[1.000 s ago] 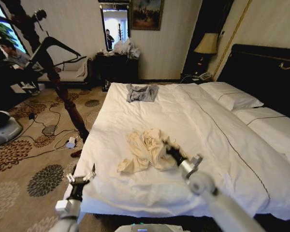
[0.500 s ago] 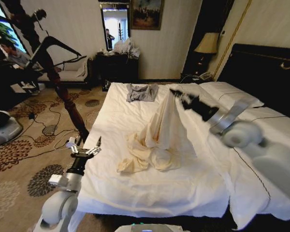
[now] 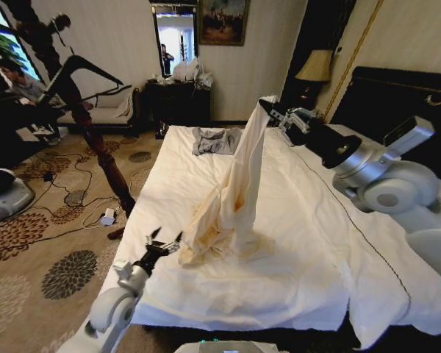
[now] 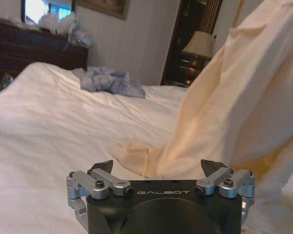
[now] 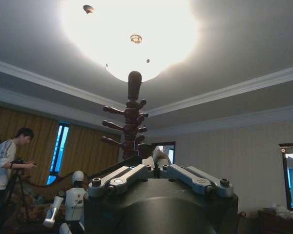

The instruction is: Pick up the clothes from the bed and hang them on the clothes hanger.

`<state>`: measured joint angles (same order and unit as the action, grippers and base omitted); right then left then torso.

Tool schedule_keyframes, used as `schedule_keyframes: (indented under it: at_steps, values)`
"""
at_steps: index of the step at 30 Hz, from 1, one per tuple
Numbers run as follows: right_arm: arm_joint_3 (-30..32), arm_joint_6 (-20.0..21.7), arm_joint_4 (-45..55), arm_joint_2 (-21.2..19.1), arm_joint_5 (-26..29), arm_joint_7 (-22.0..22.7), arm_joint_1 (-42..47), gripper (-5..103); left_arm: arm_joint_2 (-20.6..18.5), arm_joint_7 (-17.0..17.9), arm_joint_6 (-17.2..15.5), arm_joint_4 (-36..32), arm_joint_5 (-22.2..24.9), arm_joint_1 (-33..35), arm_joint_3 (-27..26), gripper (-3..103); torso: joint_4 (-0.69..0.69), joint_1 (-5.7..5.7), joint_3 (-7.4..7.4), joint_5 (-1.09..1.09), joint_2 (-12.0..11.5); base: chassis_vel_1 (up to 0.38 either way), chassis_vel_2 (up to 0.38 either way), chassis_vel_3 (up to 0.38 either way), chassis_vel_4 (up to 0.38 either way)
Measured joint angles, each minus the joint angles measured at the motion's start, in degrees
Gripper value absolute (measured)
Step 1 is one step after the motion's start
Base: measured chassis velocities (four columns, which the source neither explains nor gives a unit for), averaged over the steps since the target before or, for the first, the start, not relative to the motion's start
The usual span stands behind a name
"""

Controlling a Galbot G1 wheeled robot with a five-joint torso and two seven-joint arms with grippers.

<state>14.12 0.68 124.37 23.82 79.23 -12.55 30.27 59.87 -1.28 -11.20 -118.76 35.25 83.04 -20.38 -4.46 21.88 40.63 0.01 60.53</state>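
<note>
Your right arm reaches up and across over the bed (image 3: pixel 294 243), its forearm angled toward the far side, and the right tool (image 3: pixel 268 107) is pinched closed on one end of the clothes (image 3: pixel 239 187). The cream garment hangs from that grip as a tall draped column, with its lower folds bunched on the white sheet near the middle of the bed. In the right wrist view the right tool's fingers (image 5: pixel 132 174) meet around a small tuft of pale fabric, pointing up at the ceiling. Your left arm is bent low at the near left corner of the bed, and the left tool (image 3: pixel 164 241) is spread open just beside the garment's trailing edge, gripping nothing.
</note>
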Motion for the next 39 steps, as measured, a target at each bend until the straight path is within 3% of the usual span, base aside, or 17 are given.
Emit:
schedule_keyframes:
  at_steps: [8,17,20,26,35,39]
  values:
    - [0.71,-0.88,-0.8,0.25,-1.51,0.94,1.54,0,4.06,-0.04,0.39,1.73,-0.49,2.85,3.87,100,0.01,0.0,0.0,0.0,0.0,0.0,0.0,0.0,0.0]
    - [1.01,-1.48,-1.44,1.78,-3.38,0.99,3.03,0,9.57,-0.11,1.41,2.93,-0.79,4.8,2.2,100,0.01,0.0,0.0,0.0,0.0,0.0,0.0,0.0,0.0]
    - [1.02,-1.72,-1.5,2.3,-3.78,0.94,3.32,0,11.45,0.19,1.08,2.93,1.78,3.75,0.1,100,0.02,0.0,0.0,0.0,0.0,0.0,0.0,0.0,0.0]
    - [1.03,-2.19,-1.54,2.72,-3.58,0.64,3.09,0,10.32,1.21,-0.65,3.83,6.92,-1.01,-1.88,100,0.0,0.0,0.0,-0.01,0.0,0.0,0.0,0.0,0.0]
    - [1.43,-2.81,-1.52,2.71,-3.03,-0.02,3.26,0,10.28,1.09,-1.59,6.81,8.99,-4.58,-1.97,102,0.01,0.0,0.0,-0.01,0.0,0.0,0.0,0.0,0.0]
    - [1.22,-2.84,-1.74,3.05,-2.97,-0.06,2.91,0,12.03,0.26,-1.69,8.26,8.44,-5.27,-0.64,92,0.01,0.0,0.0,-0.01,0.01,0.0,0.0,0.0,0.0]
